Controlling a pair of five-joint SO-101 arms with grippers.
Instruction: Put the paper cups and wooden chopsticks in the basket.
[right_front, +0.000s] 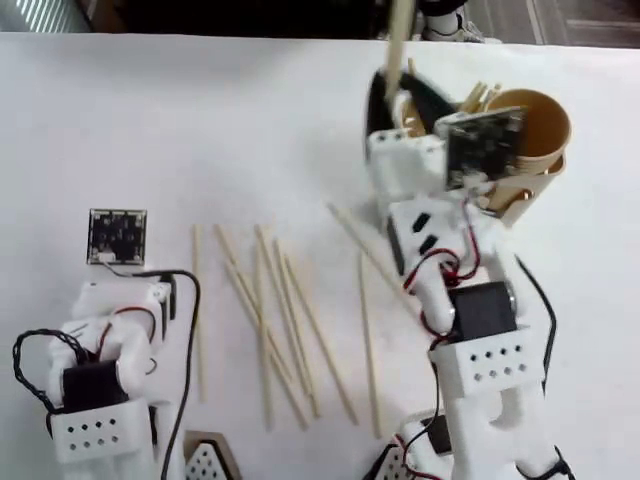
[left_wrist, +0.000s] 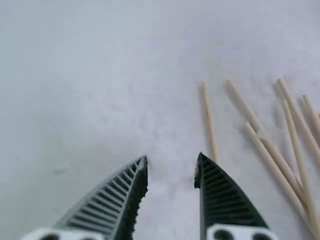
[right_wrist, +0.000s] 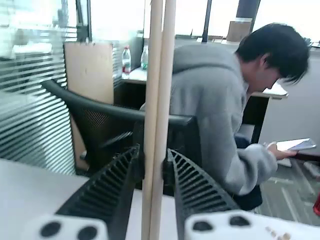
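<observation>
Leftward, the left black ribbed claw (left_wrist: 171, 167) is hovering half open and empty over the white table (left_wrist: 75, 75), just beside loose pale wooden chopsticks (right_front: 280, 320); the right claw (right_wrist: 153, 152) is pinching two upright wooden sticks (right_wrist: 157, 75) near the brown paper cup (right_front: 540, 125).

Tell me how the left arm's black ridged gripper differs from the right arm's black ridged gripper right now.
The left gripper is open and empty; the right gripper is shut on two pale wooden chopsticks. The left gripper points down at the white table beside loose wooden chopsticks; the right gripper holds its pair upright. Both are black and ridged.
</observation>
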